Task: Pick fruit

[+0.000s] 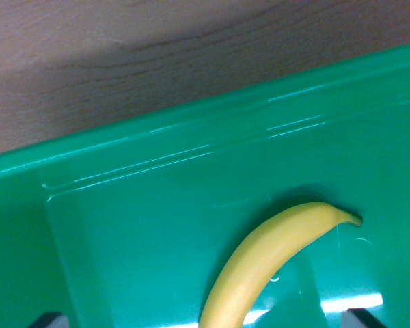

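The banana (266,263) lies in the green bin (157,225), toward 5 o'clock. Fingers (205,320) stand wide, empty, tips barely showing. Its curved, slick skin could roll from an off-centre pinch.

Across the top of the wrist view you see a wooden desk (123,61) with brown grain lines running slantwise. A shadow darkens the strip along the bin's edge, while the desk's upper-left part is lit paler. No walls or windows show.
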